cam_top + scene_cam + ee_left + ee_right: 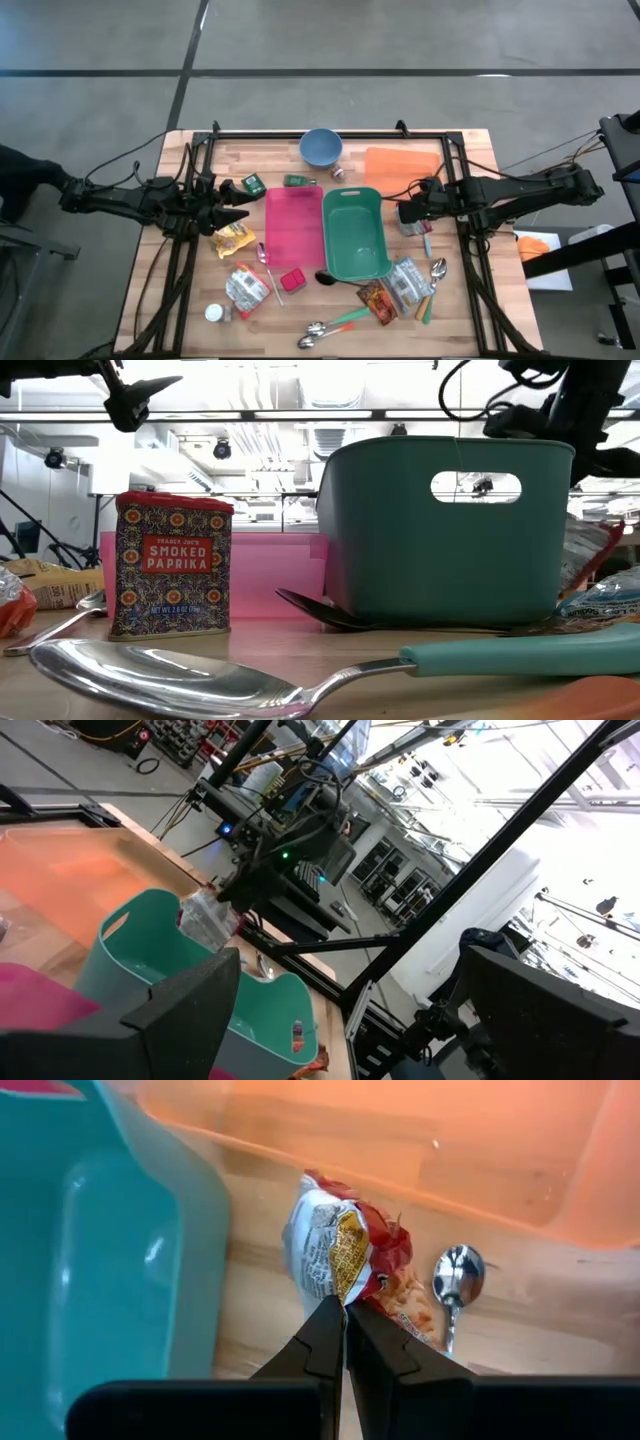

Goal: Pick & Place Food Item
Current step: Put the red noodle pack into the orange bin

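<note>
One snack packet (345, 1255) pinched by the right gripper (345, 1312) beside the green bin (353, 235); next, lift it. Left gripper (240, 214) waits open.

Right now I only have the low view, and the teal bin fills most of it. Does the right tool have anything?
Observer: Yes. The right tool is shut on the edge of a red and white snack packet, just beside the teal bin.
Operator: Anything in the bin?
Observer: Nothing. From above, its floor is bare.
Operator: Left tool?
Observer: The left tool is open and empty. It hovers by a yellow snack bag, left of the pink tray.
</note>
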Tool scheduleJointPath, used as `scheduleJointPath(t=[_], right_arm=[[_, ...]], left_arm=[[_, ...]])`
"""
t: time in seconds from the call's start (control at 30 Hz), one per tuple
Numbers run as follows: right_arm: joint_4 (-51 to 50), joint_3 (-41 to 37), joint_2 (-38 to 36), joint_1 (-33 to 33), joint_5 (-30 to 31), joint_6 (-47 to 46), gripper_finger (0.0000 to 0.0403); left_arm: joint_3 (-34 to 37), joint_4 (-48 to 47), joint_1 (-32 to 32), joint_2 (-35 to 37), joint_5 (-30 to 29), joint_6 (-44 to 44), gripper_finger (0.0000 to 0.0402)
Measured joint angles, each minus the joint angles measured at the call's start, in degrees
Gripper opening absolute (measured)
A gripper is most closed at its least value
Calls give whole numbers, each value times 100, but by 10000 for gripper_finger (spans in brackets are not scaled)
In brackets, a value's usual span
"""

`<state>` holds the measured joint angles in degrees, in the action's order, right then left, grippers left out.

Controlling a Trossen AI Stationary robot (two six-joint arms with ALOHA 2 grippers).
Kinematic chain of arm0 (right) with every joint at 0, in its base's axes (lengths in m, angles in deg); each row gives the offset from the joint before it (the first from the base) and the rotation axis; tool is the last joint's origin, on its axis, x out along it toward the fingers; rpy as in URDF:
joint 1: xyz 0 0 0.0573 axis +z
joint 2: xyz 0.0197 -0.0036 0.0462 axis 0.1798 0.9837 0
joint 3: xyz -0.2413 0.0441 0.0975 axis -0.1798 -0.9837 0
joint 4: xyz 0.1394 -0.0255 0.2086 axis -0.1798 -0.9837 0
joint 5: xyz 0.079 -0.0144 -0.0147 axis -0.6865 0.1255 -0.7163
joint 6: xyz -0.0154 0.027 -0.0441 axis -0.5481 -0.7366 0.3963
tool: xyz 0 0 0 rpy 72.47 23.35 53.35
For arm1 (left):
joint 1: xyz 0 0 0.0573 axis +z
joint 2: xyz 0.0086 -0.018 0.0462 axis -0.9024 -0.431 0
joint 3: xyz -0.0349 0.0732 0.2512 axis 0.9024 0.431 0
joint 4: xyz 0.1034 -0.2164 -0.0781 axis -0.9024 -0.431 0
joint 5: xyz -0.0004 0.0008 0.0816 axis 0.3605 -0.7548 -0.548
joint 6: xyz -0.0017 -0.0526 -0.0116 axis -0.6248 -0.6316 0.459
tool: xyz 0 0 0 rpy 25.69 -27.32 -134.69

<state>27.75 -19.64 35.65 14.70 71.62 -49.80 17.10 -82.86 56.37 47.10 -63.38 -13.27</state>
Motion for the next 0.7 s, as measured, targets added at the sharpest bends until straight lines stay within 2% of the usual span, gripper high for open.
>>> scheduleJointPath(t=[0.37, 0.7], right_arm=[[-211, 496, -172, -76, 482, 285, 8], [-1567, 1561, -184, -627, 1118, 689, 8]], left_arm=[[0, -2, -2, 0, 0, 4, 386], [0, -5, -2, 0, 0, 2, 386]])
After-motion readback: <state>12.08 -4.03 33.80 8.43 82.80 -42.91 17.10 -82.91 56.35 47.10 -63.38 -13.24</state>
